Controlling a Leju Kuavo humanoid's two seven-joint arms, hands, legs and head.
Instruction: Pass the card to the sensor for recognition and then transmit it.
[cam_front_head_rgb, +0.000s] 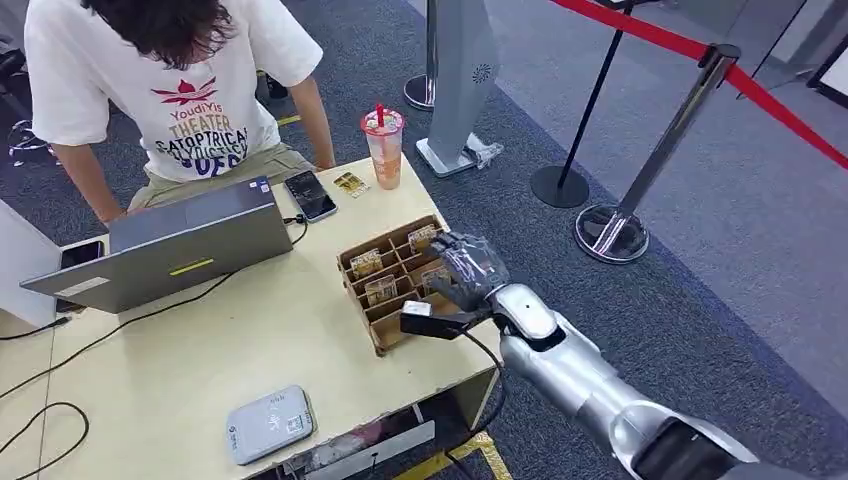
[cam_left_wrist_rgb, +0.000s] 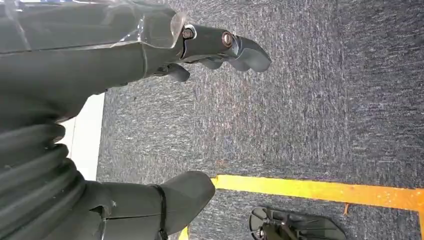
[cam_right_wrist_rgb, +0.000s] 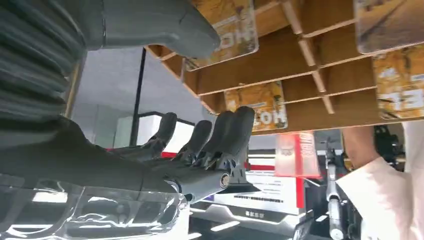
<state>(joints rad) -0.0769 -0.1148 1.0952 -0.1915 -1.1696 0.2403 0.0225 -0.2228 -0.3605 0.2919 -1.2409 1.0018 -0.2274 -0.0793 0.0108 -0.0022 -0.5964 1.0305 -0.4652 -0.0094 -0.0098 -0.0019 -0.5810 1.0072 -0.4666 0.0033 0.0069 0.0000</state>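
While right hand (cam_front_head_rgb: 468, 272) hovers over brown card box (cam_front_head_rgb: 372, 305) on surface (cam_front_head_rgb: 200, 360), fingers (cam_right_wrist_rgb: 220, 135) spread apart, holding nothing. Yellow cards (cam_front_head_rgb: 366, 262) stand in box slots right under hand. Grey sensor (cam_front_head_rgb: 268, 424) lies well away from hand, near surface edge. Left hand (cam_left_wrist_rgb: 220, 47) hangs over carpet, loose, grasping nothing.

The right hand (cam_right_wrist_rgb: 200, 150) reaches with thumb and dark fingers (cam_right_wrist_rgb: 235, 135) apart, holding nothing, close to a brown cardboard divider box (cam_right_wrist_rgb: 300, 55) whose compartments hold yellow cards (cam_right_wrist_rgb: 257, 107), with a person's white sleeve (cam_right_wrist_rgb: 385, 195) beyond the box.
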